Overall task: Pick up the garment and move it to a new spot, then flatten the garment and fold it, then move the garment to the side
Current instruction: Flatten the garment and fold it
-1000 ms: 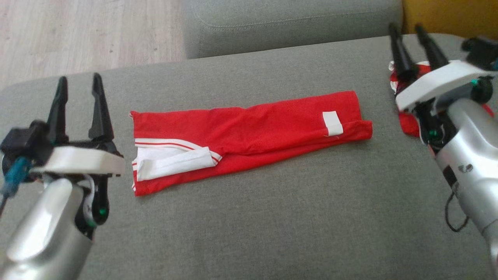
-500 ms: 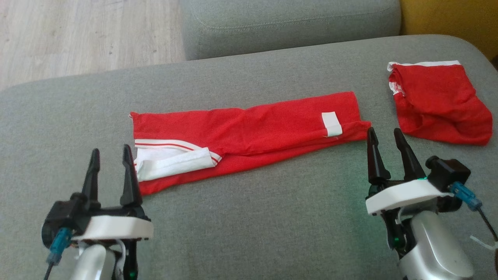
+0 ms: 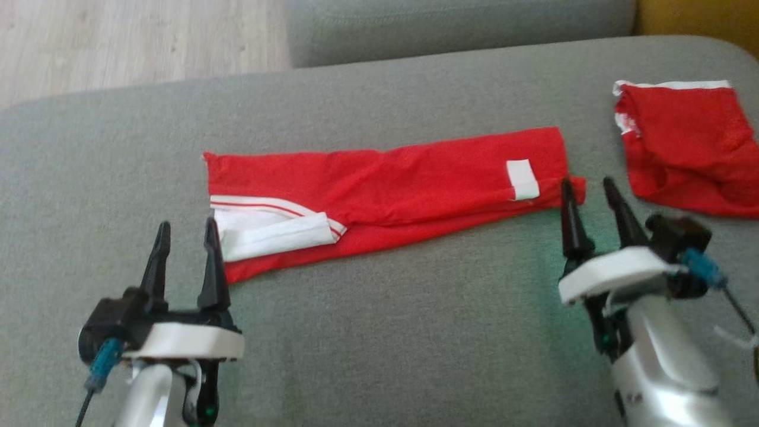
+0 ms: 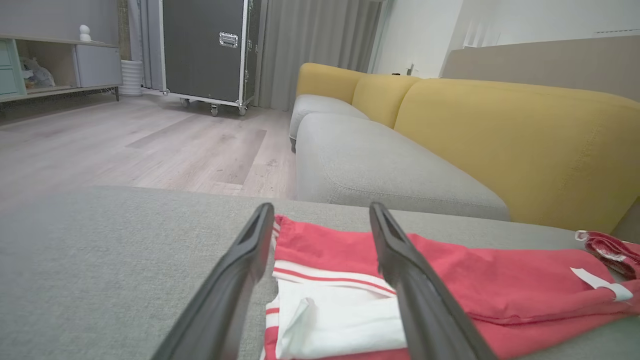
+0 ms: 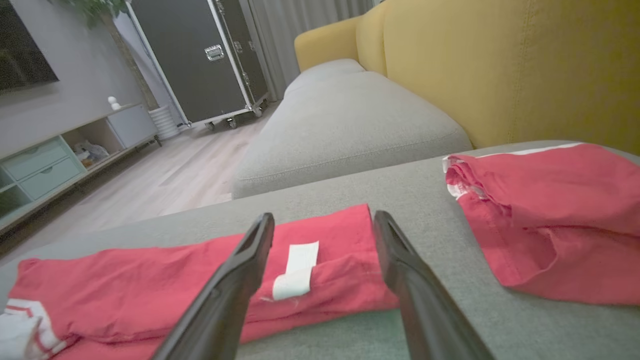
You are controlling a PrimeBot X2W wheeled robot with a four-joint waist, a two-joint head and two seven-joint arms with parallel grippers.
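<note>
The folded red garment (image 3: 385,190) lay as a long strip across the grey sofa cushion (image 3: 379,344). My left gripper (image 3: 187,223) stood wide and empty at its white-trimmed end. My right gripper (image 3: 587,182) was likewise wide and empty at the opposite end. A second red garment (image 3: 688,148) lay apart, further right.

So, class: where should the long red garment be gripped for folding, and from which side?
Probably by both short ends, from the near side: the long red garment lies flat as a strip, with the open left gripper and right gripper facing one end each.
</note>
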